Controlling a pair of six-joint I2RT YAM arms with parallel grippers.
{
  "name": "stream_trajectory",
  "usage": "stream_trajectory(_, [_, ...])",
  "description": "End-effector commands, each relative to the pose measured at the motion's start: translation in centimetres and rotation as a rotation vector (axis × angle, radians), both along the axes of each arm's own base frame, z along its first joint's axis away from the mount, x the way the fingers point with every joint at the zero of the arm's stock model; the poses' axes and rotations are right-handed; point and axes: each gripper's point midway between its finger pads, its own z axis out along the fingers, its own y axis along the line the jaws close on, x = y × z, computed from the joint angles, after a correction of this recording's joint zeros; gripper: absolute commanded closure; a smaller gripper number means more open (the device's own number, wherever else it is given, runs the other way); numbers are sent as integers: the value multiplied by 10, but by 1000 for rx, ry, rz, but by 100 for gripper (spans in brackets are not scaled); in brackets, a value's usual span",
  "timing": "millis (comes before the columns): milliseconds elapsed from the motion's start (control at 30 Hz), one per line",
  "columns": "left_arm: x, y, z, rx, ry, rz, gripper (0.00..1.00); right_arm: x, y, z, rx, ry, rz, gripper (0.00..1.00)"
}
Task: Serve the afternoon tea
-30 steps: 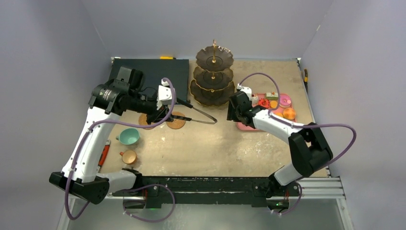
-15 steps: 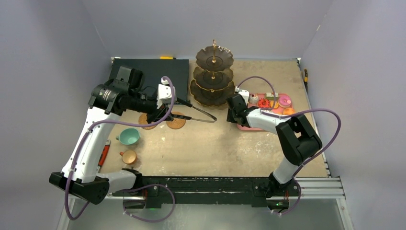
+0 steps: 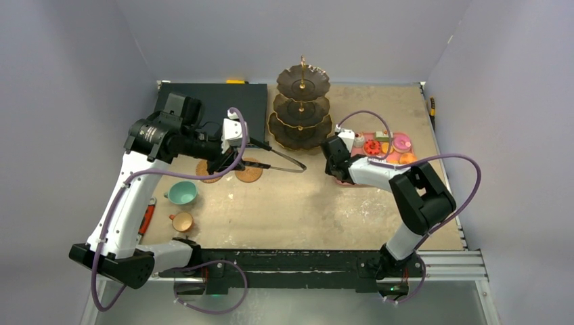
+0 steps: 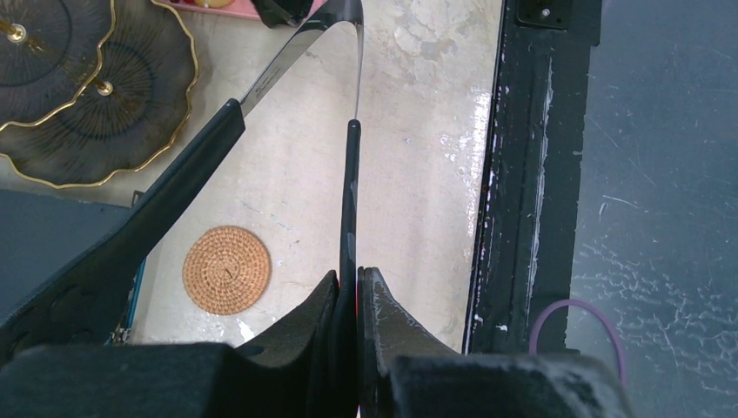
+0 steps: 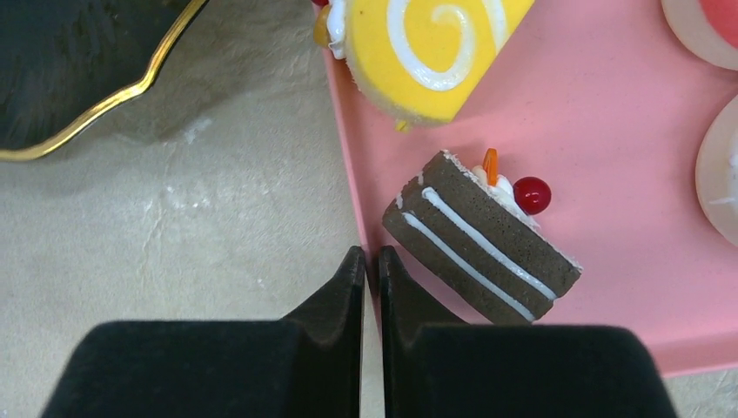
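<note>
The dark three-tier stand (image 3: pixel 301 112) stands at the back centre. My left gripper (image 4: pixel 350 277) is shut on one arm of the black tongs (image 4: pixel 351 192), which point toward the pink tray. Two woven coasters (image 3: pixel 249 170) (image 3: pixel 206 169) lie under that arm. A teal cup (image 3: pixel 182 193) and a tan cup (image 3: pixel 182 221) sit nearer the left front. My right gripper (image 5: pixel 371 254) is shut on the left rim of the pink tray (image 5: pixel 609 113). On that tray a chocolate cake slice (image 5: pixel 479 239) lies just right of the fingers, with a yellow roll cake (image 5: pixel 426 48) beyond it.
A black mat (image 3: pixel 216 105) covers the back left corner. A red-handled tool (image 3: pixel 148 218) lies by the left edge. More toy sweets, among them a pink donut (image 3: pixel 403 142), sit on the tray's far side. A black rail (image 3: pixel 304 261) runs along the front.
My right gripper came down to the tray's near-left edge and went from open to shut on the rim. The left arm and tongs stayed put.
</note>
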Motion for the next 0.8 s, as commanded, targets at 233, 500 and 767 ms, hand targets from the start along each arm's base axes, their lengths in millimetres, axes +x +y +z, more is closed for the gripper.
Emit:
stream_trajectory(233, [1, -2, 25, -42, -74, -3, 100, -64, 46, -11, 65, 72, 47, 100])
stream_trajectory(500, [-2, 0, 26, -40, -80, -4, 100, -92, 90, -11, 107, 108, 156, 100])
stream_trajectory(767, [-4, 1, 19, -29, -55, 1, 100, -98, 166, 0, 161, 55, 351, 100])
